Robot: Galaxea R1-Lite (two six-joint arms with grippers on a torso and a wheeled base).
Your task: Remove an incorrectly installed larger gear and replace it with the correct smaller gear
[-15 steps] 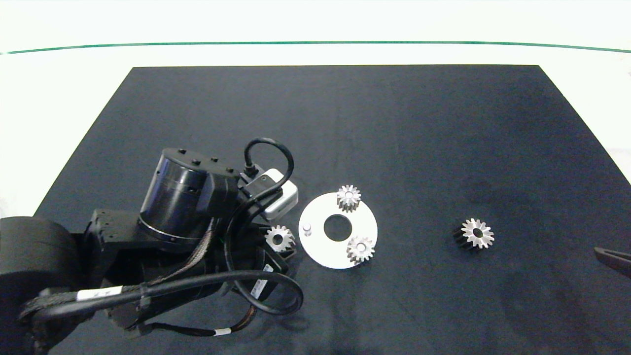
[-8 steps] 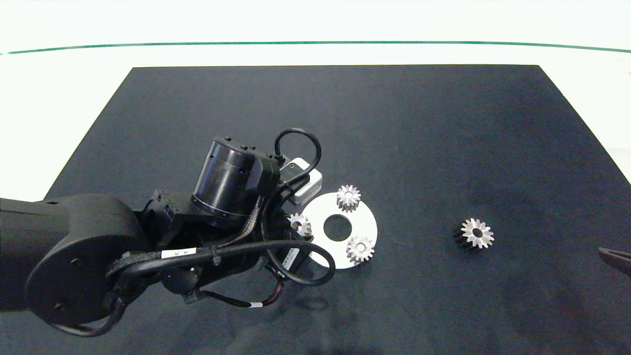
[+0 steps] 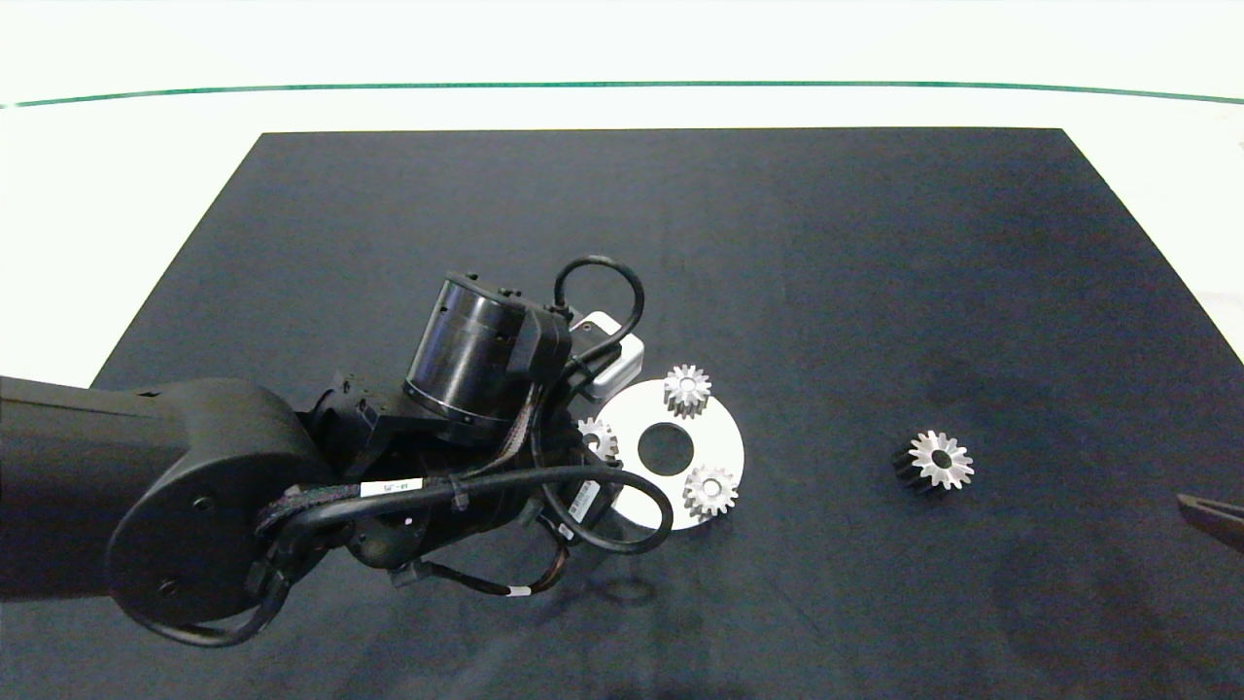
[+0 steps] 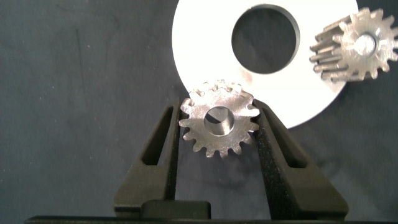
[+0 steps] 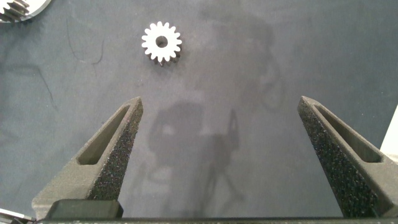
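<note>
Left gripper (image 4: 219,134) has carried the smaller gear (image 4: 219,122), clamped between its jaws, from left of the plate (image 3: 724,442) over its left-edge pin, so seating's next; larger gear (image 3: 935,461) lies off right, right gripper (image 5: 227,152) idle wide open

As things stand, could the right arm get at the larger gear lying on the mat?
Probably yes: the right gripper is open and empty, and the larger gear lies alone on bare mat, nothing between them. The left gripper is busy at the white disc.
</note>
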